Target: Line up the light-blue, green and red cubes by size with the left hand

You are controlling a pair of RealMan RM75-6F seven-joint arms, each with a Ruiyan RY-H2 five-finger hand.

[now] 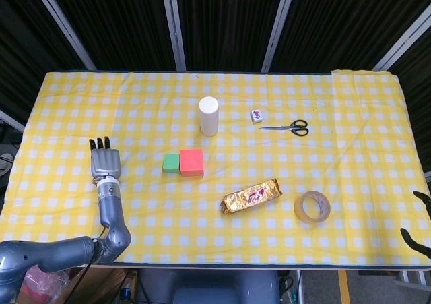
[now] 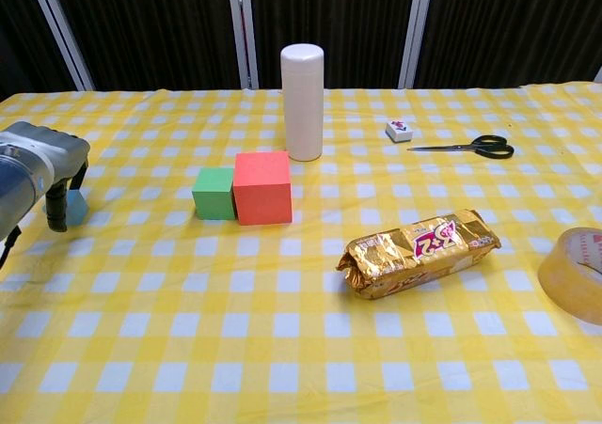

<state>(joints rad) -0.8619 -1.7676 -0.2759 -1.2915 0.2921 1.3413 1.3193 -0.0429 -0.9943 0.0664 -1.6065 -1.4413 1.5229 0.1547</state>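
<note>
Left hand [image 2: 42, 165], grey metal, palm down near the table's left side; small light-blue cube [image 2: 75, 207] is seen under its downturned fingers, apparently pinched, though contact cannot be confirmed. Green cube [image 2: 214, 193] and larger red cube [image 2: 262, 187] are set touching, well to the hand's right. Open yellow-checked cloth [image 2: 282, 349] lies between. Right hand [image 1: 419, 233] barely shows; state unreadable.
</note>
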